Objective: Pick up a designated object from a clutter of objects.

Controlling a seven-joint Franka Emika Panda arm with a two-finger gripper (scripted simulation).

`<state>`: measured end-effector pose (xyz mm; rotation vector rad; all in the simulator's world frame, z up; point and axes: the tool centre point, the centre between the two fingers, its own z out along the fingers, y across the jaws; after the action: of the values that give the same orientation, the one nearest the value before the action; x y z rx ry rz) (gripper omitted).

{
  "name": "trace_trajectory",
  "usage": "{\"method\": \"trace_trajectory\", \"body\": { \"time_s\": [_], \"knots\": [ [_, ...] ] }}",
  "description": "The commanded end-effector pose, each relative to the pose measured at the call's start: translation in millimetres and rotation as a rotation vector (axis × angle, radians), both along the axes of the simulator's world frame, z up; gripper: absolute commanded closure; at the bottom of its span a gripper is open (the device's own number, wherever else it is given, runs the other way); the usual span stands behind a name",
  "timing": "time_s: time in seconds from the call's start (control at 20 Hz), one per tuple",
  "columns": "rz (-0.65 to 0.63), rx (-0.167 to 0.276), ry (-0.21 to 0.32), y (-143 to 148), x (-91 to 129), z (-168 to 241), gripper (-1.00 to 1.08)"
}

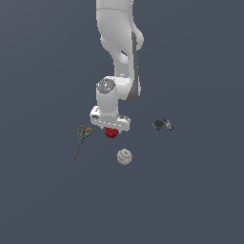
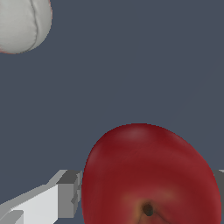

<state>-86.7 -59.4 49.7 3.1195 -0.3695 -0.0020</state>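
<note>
The gripper sits low over the floor with the red apple between its fingers, one pale finger right against the fruit's flank in the wrist view and the edge of the other just showing at the far side; the jaws look closed down onto the apple, though whether the pads truly press on it or only flank it cannot be told. The apple lies in the middle of the clutter, with the baseball near it on the side toward the camera, the scissors off to the exterior view's left and the dark lumpy object well apart on the exterior view's right. The likely trouble is slip: the skin is glossy and curved, so a hold off the widest part could squeeze the fruit out or let it roll as the arm rises. The baseball seems far enough off to be spared. In the exterior view the hand covers most of the apple and both fingertips; the wrist view cuts off the apple's lower part and most of the second finger
</note>
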Motion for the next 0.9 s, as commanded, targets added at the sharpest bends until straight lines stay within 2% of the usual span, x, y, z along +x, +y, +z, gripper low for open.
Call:
{"method": "trace_trajectory", "body": {
  "time_s": [0.0, 0.05, 0.1, 0.85],
  "knots": [
    [0.000, 0.000, -0.001, 0.0, 0.3, -3.5, -0.92],
    [0.000, 0.000, -0.001, 0.0, 0.3, -3.7, -0.92],
    [0.000, 0.000, -0.001, 0.0, 0.3, -3.7, 1.08],
    [0.000, 0.000, -0.002, -0.7, 1.3, 3.4, 1.08]
  ]
}}
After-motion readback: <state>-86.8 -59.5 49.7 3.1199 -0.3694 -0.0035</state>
